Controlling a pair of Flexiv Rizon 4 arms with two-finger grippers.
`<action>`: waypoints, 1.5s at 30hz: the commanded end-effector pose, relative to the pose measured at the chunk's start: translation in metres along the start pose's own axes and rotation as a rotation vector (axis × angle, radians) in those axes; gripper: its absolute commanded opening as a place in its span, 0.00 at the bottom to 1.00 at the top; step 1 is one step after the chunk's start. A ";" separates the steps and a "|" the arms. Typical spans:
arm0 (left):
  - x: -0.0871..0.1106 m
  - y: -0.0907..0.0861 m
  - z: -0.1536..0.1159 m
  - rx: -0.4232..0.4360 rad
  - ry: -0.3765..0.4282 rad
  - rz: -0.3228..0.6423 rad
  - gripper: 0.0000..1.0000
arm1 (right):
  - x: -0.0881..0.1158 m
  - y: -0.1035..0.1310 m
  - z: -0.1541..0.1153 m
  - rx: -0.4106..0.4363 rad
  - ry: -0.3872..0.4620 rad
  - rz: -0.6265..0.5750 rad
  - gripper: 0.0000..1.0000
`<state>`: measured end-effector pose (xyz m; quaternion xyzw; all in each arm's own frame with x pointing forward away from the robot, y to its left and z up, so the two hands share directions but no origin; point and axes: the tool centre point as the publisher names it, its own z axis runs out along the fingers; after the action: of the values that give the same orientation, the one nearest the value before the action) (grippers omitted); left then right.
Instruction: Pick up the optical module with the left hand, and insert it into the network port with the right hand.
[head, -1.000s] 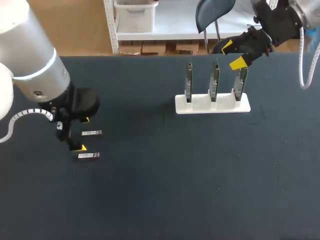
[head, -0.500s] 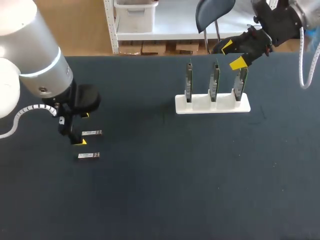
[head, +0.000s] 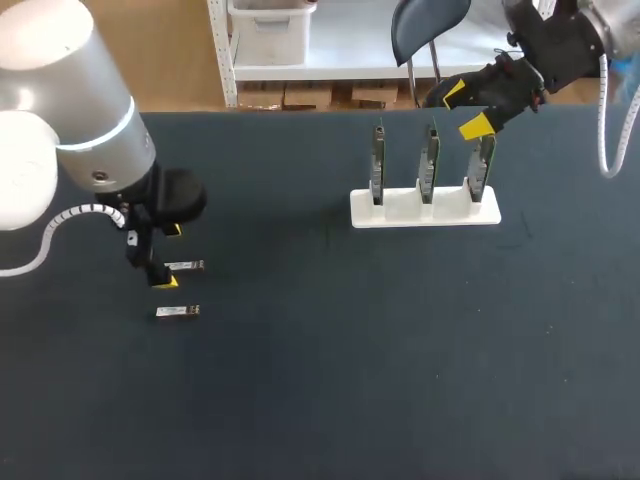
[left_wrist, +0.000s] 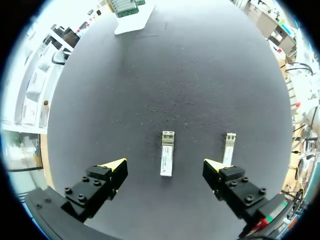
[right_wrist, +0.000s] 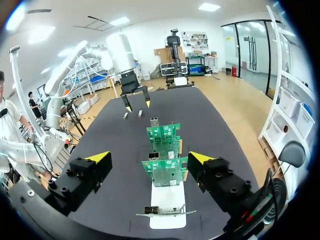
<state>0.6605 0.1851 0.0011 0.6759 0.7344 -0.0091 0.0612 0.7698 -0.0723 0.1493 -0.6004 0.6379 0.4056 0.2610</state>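
Two small silver optical modules lie on the dark table at the left. In the head view, one module (head: 184, 265) lies below and between the open fingers of my left gripper (head: 166, 257). The other module (head: 178, 311) lies just outside its near finger. The left wrist view shows the first module (left_wrist: 166, 160) centred in the left gripper (left_wrist: 165, 167), untouched, and the second (left_wrist: 229, 148) beyond one fingertip (left_wrist: 212, 165). My right gripper (head: 465, 108) hangs open and empty above the white rack (head: 425, 212) of green port boards (right_wrist: 165, 170).
The rack's white base (right_wrist: 167, 207) holds three upright boards (head: 378, 165) (head: 428, 160) (head: 483, 165) at the table's far right. From the right wrist view, my left arm (right_wrist: 136, 97) shows at the table's far end, with both modules (right_wrist: 132, 114) under it.
My left gripper has shifted a little toward the table's far side, from near the nearer module to straddling the farther one. The right arm has not moved.
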 end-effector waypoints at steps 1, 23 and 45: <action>0.001 0.006 0.007 0.016 0.019 -0.008 1.00 | 0.000 0.001 0.000 0.004 -0.001 -0.001 1.00; 0.002 -0.001 0.021 0.061 0.042 -0.010 1.00 | 0.000 0.001 0.000 0.004 -0.001 -0.001 1.00; 0.001 -0.005 0.030 0.115 0.062 0.008 0.00 | 0.000 0.001 0.000 0.004 -0.001 -0.001 1.00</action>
<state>0.6563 0.1844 -0.0219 0.6804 0.7323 -0.0300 0.0032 0.7698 -0.0723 0.1493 -0.6004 0.6379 0.4056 0.2610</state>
